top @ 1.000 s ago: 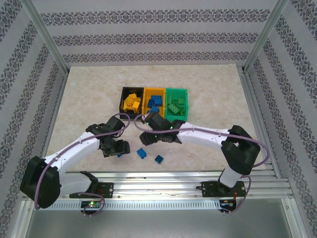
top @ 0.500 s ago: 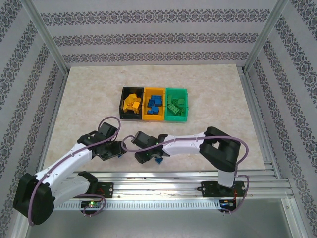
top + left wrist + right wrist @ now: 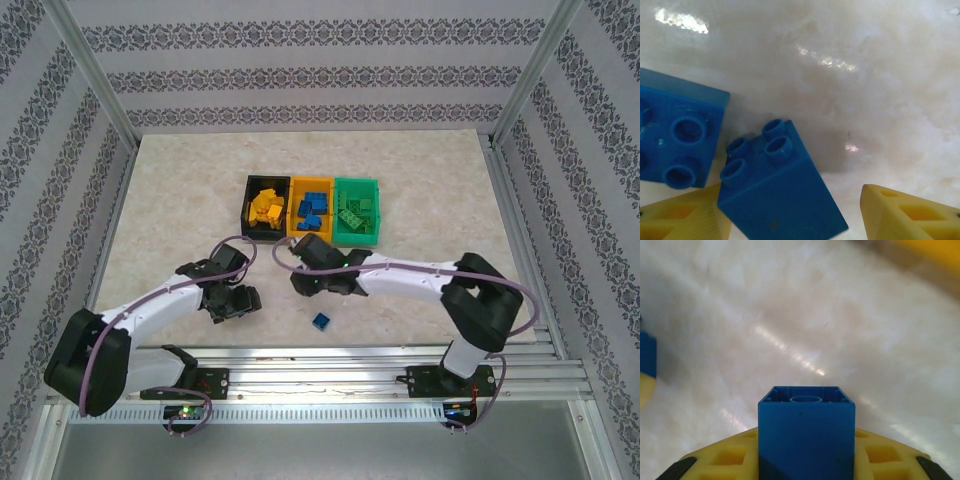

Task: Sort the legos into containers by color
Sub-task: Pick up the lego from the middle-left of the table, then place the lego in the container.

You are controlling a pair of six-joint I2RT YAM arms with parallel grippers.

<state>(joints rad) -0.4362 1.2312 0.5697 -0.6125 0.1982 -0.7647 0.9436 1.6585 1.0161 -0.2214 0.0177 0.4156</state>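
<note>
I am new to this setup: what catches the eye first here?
The three joined plastic bins, black, orange-yellow and green, stand mid-table holding sorted bricks. Nearer, the right gripper is shut on a small blue studded plastic brick, and the open left gripper straddles another blue brick.

Left wrist view: flat blue brick [image 3: 680, 130] at 9 o'clock, cut by the left edge. Tilted blue brick [image 3: 775, 195] at 6 o'clock, base cut off. Right wrist view: upright blue brick [image 3: 806, 432], lower part cut off at 6 o'clock. Orange-yellow blur [image 3: 932, 249] at 1 o'clock, unidentifiable.
</note>
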